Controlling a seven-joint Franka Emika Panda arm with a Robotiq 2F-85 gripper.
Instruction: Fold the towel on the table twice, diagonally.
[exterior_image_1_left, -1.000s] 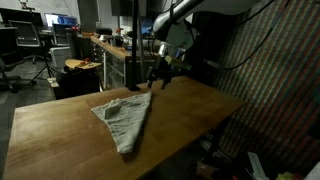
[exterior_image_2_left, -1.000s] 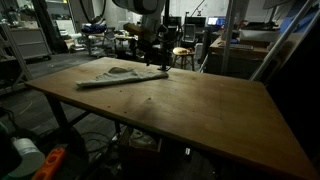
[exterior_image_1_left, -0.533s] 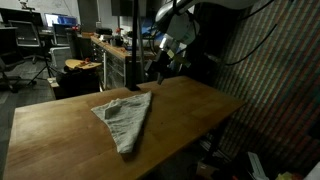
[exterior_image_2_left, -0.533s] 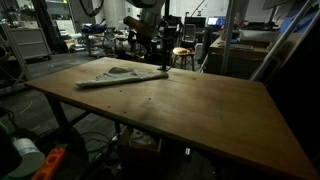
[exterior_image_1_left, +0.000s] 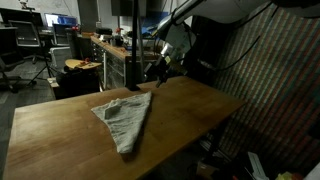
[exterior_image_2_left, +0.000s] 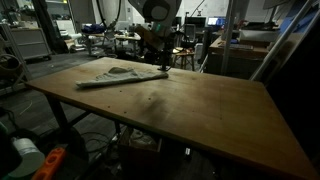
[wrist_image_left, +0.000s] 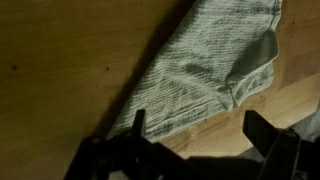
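Observation:
A grey-white towel (exterior_image_1_left: 125, 118) lies folded into a long triangle on the wooden table (exterior_image_1_left: 190, 110). It shows in both exterior views, as a flat strip near the table's far left in an exterior view (exterior_image_2_left: 120, 76). In the wrist view the towel (wrist_image_left: 210, 70) fills the upper middle, with a folded flap near its right edge. My gripper (exterior_image_1_left: 157, 72) hangs above the towel's far tip, clear of the cloth. Its two dark fingers (wrist_image_left: 195, 130) are spread apart with nothing between them.
Workbenches, stools and equipment (exterior_image_1_left: 95, 45) stand behind the table. A patterned wall panel (exterior_image_1_left: 270, 90) is close to the table's side. Bare wood (exterior_image_2_left: 200, 110) stretches over most of the tabletop. Clutter lies on the floor (exterior_image_2_left: 30, 155).
The gripper has moved a little sideways above the towel's tip and the arm has shifted slightly. The towel has not moved.

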